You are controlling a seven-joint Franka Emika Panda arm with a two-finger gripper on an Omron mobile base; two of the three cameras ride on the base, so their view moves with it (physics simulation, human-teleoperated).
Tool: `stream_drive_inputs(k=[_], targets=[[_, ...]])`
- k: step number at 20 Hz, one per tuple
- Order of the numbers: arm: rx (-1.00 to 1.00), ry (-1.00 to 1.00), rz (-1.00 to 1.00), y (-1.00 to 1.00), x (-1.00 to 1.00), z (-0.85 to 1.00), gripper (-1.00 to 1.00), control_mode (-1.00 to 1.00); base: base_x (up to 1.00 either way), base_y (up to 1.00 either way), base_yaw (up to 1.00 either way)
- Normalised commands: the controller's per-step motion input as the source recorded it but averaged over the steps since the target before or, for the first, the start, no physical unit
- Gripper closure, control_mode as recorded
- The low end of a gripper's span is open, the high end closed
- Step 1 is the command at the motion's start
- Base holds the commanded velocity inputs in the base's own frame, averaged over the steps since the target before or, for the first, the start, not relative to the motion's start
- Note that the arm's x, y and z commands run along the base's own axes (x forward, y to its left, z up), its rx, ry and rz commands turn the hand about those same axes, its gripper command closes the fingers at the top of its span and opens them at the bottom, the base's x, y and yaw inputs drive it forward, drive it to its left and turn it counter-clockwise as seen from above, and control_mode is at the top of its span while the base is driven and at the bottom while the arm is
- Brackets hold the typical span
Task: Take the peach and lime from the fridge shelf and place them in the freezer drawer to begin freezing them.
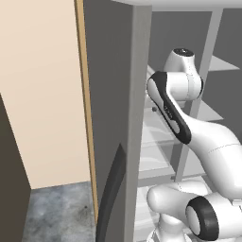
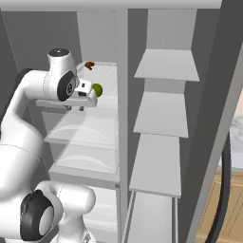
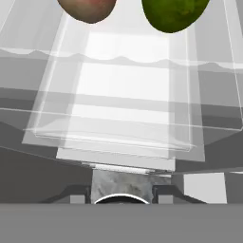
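Fruit is untouched: we see both the small reddish-orange peach [image 3: 89, 10] and round yellow-green lime [image 3: 174, 14] resting on the clear glassy fridge shelf [image 3: 123, 90], our gripper [image 2: 89, 98] near the lime, grip unreadable, so 2 transfers remain.
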Motion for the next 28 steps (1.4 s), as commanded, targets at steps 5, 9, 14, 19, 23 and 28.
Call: stream_drive_inputs(k=[5, 9, 14, 19, 23, 28], targets=[[0.00, -0.01, 0.00, 0.00, 0.03, 0.00, -1.00, -1.00, 0.00, 0.00, 0.00], [0.00, -0.12, -0.05, 0.00, 0.03, 0.24, -1.00, -1.00, 0.00, 0.00, 0.00], [0.00, -0.25, -0.13, 0.00, 0.12, 0.55, -1.00, -1.00, 0.00, 0.00, 0.00], [0.00, -0.05, -0.21, 0.00, 0.55, 0.31, -1.00, -1.00, 0.00, 0.00, 0.00], [0.01, 0.06, -0.08, -0.12, 0.39, 0.00, -1.00, -1.00, 0.00, 0.00, 0.00], [0.00, 0.02, -0.02, -0.10, 0.10, -0.06, -1.00, -1.00, 0.00, 0.00, 0.00]])
